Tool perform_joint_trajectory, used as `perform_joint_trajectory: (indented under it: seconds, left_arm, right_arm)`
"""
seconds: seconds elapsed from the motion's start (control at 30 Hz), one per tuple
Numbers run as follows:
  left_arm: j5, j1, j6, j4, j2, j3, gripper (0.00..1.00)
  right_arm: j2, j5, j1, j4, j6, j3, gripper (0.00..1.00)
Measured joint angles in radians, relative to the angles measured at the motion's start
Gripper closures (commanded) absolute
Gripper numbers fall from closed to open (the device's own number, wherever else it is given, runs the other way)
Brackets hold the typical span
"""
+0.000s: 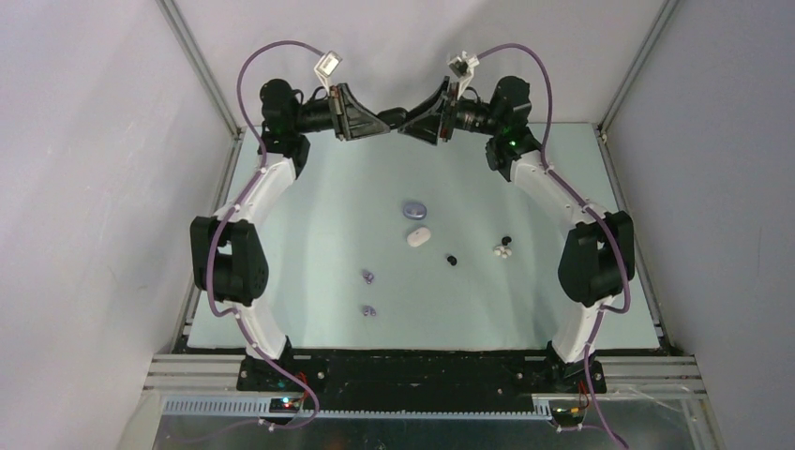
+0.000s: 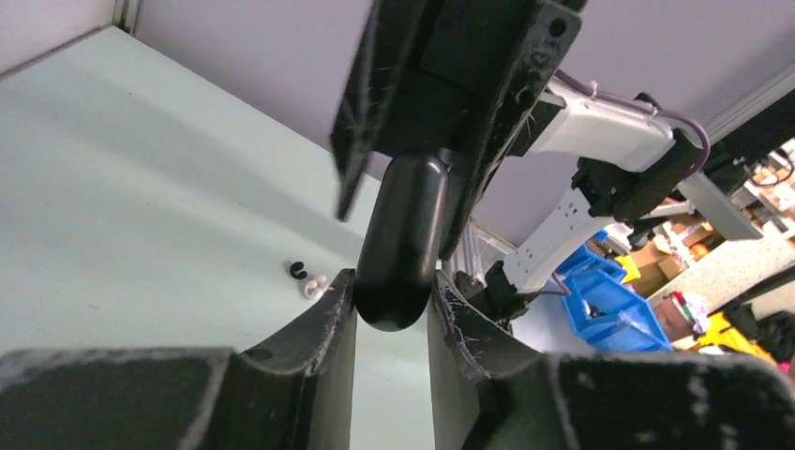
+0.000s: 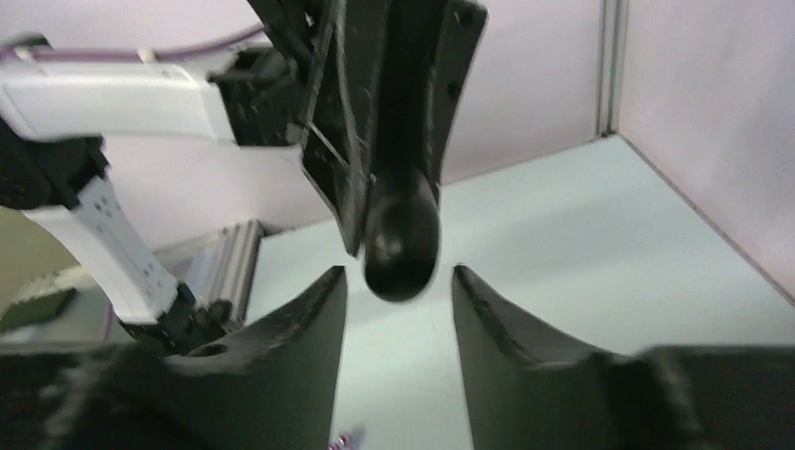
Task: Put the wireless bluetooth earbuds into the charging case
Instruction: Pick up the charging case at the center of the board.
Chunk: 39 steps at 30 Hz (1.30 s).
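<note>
Both arms are raised at the far back and meet tip to tip. My left gripper (image 1: 392,119) (image 2: 394,281) is shut on one end of a black oval charging case (image 2: 403,234). My right gripper (image 1: 414,123) (image 3: 398,272) is open, its jaws either side of the case's other end (image 3: 401,239) without touching. On the table lie two lavender earbuds (image 1: 368,276) (image 1: 368,309), a black earbud (image 1: 451,260), and a white-pink earbud (image 1: 504,251) with another black one beside it. These last two also show in the left wrist view (image 2: 314,285).
A lavender oval case (image 1: 413,209) and a white oval case (image 1: 418,236) lie mid-table. Grey walls and aluminium posts enclose the table on three sides. The arm bases stand at the near edge.
</note>
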<state>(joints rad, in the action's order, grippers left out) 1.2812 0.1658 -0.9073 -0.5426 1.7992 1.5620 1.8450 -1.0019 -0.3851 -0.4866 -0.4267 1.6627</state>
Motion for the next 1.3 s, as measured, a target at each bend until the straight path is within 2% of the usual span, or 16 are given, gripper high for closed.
perform_joint_trajectory:
  seconds: [0.13,0.23,0.33,0.37,0.47,0.57,0.63,0.9,1.03,1.3]
  left_arm:
    - [0.010,0.000,0.083,0.004,-0.008,-0.018,1.00]
    - [0.006,0.000,0.222,0.085,-0.035,-0.068,1.00]
    - [-0.058,0.006,0.529,0.397,-0.055,-0.048,1.00]
    - [-0.094,0.013,0.686,0.547,-0.056,-0.019,1.00]
    - [-0.170,0.032,1.007,0.829,-0.066,0.029,1.00]
    - [-0.225,0.049,1.225,1.006,-0.093,0.026,1.00]
    - [-0.252,0.056,1.315,1.062,-0.121,0.004,1.00]
    - [-0.296,0.063,1.504,1.152,-0.198,-0.040,1.00]
    - [-0.309,0.068,1.544,1.171,-0.199,-0.040,1.00]
    - [-0.316,0.070,1.562,1.182,-0.199,-0.040,1.00]
  right_arm:
    - [-0.007,-0.045,0.016,0.195,0.153,0.014,0.37]
    - [-0.001,-0.059,0.048,0.457,0.324,0.097,0.37]
    - [0.016,-0.056,0.069,0.701,0.481,0.244,0.37]
    - [0.022,-0.054,0.072,0.769,0.533,0.294,0.37]
    - [0.028,-0.053,0.068,0.919,0.655,0.393,0.37]
    - [0.029,-0.047,0.048,1.038,0.776,0.428,0.38]
    - [0.034,-0.029,0.024,1.104,0.844,0.429,0.38]
    - [0.145,0.034,-0.063,1.258,0.971,0.485,0.42]
    - [0.192,0.047,-0.079,1.312,1.012,0.511,0.48]
    - [0.196,0.044,-0.097,1.333,1.038,0.513,0.49]
